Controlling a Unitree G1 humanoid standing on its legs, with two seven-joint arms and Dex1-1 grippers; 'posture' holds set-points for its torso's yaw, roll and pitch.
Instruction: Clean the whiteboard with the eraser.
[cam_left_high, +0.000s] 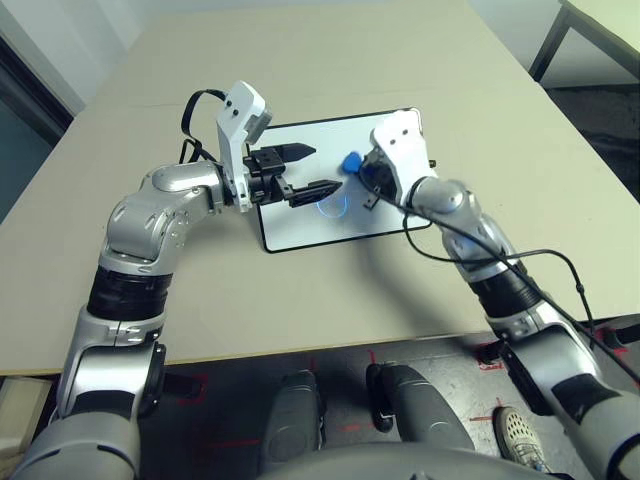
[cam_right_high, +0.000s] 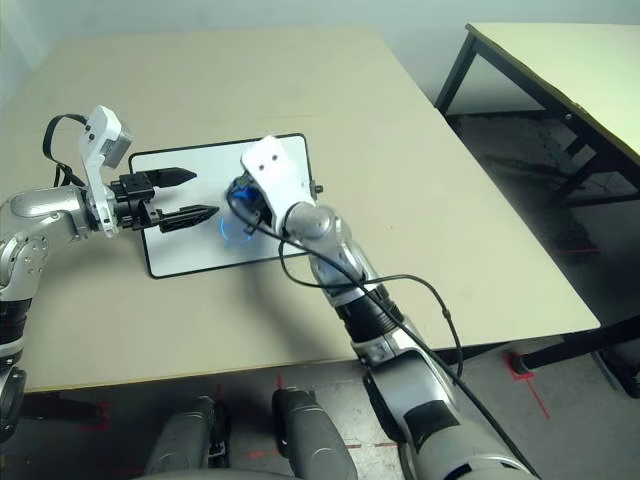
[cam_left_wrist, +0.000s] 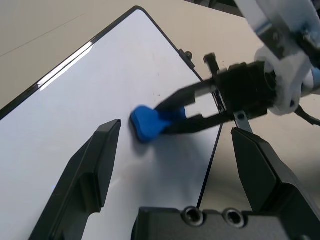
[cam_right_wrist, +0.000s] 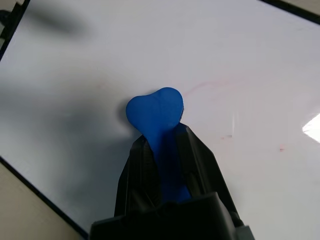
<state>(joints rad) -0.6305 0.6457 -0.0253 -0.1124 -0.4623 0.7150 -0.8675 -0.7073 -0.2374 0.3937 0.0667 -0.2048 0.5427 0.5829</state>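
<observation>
**Eraser could twist out of a narrow pinch**

The eraser (cam_right_wrist: 154, 112) sits on the whiteboard (cam_left_high: 300, 225), pinched at its waist by the right end effector (cam_left_wrist: 172, 117). Faint red smears remain; hard sideways rubbing could pivot it loose or slide the board across the tabletop (cam_left_high: 400, 60). The left end effector (cam_left_high: 305, 170) hovers spread beside it, risking collision.

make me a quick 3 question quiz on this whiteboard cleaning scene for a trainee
1. True or false: the right tool is shut on the eraser.
2. What does the eraser's free end rest on? A) the bare table B) the whiteboard C) the left tool
3. Fill in: the left tool's fingers stand ____ over the whiteboard, holding nothing.

Key: 1 true. 2 B. 3 open.
</observation>
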